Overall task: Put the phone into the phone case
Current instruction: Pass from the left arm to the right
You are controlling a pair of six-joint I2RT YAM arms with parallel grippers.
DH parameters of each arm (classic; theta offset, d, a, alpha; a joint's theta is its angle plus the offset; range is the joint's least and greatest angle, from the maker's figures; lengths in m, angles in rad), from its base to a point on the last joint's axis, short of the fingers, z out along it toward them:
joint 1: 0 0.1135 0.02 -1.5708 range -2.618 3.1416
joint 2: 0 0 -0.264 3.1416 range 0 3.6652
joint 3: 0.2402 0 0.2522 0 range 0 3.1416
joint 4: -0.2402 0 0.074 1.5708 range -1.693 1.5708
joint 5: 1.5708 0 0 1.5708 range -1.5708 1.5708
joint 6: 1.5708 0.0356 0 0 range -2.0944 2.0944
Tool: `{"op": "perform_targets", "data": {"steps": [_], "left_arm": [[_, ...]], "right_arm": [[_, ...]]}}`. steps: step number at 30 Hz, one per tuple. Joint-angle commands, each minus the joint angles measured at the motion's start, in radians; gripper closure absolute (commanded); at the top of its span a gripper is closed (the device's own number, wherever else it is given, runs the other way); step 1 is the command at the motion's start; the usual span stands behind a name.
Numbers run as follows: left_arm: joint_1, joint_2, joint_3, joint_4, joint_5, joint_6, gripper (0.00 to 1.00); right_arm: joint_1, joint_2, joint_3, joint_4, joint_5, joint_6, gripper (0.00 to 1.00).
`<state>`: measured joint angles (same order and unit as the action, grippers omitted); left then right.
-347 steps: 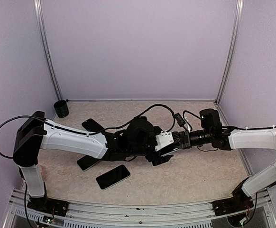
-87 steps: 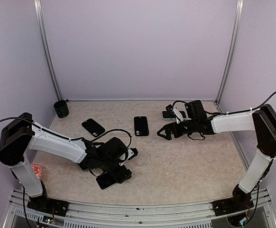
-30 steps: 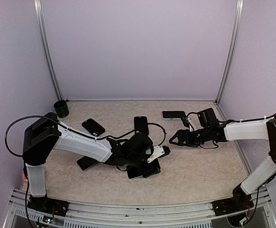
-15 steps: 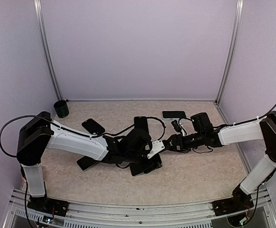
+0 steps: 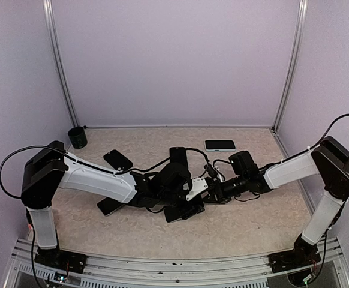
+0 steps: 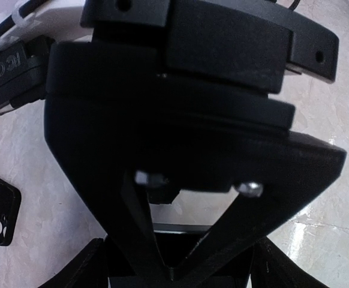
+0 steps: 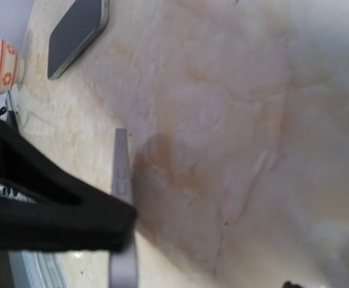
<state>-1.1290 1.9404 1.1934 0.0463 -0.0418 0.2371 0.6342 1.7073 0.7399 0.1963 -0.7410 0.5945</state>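
Black slab phone [image 5: 177, 213], clamped widthwise by left claw [image 5: 190, 200], faces right claw [image 5: 214, 191] edge-on, seemingly for handover; latter's grip unclear.

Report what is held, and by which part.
Left gripper holds the phone, apparently across its sides. Right gripper is beside it; its grip cannot be told.

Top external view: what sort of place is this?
Probably a robot test cell in a lab: plain lilac walls with metal posts, two arms bolted at the near edge of the table, several phones laid out.
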Motion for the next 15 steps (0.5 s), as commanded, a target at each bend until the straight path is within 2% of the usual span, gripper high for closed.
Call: {"op": "perform_targets", "data": {"steps": [1,15], "left_arm": [[-0.007,-0.028,-0.003,0.054,-0.008,0.011,0.41],[-0.009,-0.020,-0.005,0.058,-0.009,0.005,0.41]], "right_arm": [[0.028,0.029,0.033,0.050,-0.025,0.018,0.28],[0.054,0.066,0.045,0.092,-0.065,0.050,0.53]]}}
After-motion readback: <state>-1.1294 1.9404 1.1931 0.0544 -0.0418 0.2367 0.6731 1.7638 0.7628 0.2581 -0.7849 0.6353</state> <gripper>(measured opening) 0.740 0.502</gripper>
